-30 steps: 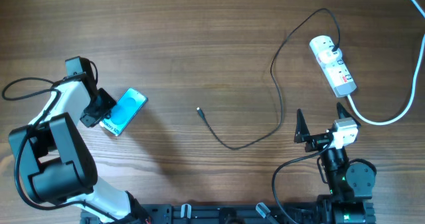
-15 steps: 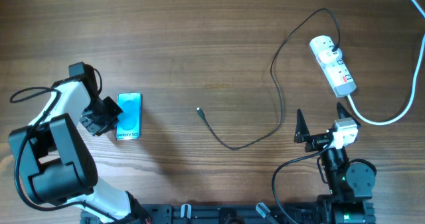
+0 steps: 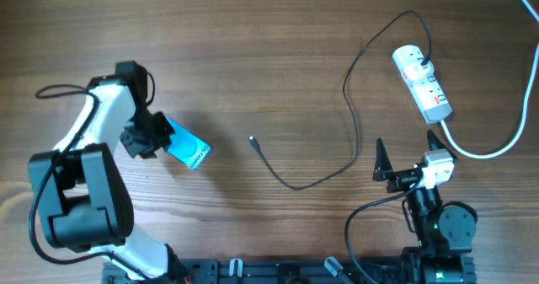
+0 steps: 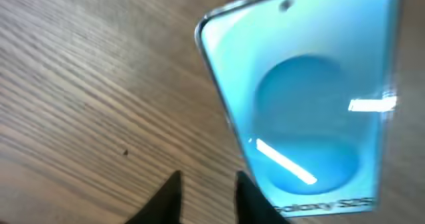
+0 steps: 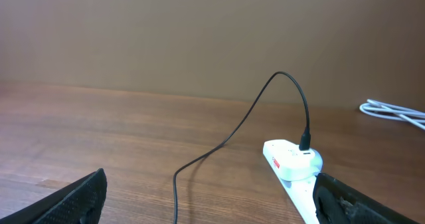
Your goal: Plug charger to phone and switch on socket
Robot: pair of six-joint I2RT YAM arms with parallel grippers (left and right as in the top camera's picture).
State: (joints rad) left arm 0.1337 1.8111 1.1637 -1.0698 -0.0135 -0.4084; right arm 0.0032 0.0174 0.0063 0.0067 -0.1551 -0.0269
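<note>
The phone lies flat on the wooden table, left of centre and turned at an angle, screen up. On my left wrist camera it is a glossy slab with rounded corners and a dark rim, its turquoise screen showing a lighter oval and catching streaks of glare. The left gripper sits right at its left end. Its two black fingertips are parted only a little, with bare wood grain between them and nothing held. The phone's edge is just beside the right-hand tip, but I can't tell whether they touch.

The charger is a thin black cable. Its small connector tip rests on the wood near the middle, apart from the phone. From there the cable curls right, climbs and loops over to its plug. The plug sits in the socket, in the outlet farther from the grey end. The socket is a white plastic strip at upper right with small red switches, and its thick white cord trails off to the right.

The right gripper hangs below the socket, well apart from it, its jaws spread wide on nothing. Its own camera frames the strip and the arching cable between the black fingers
</note>
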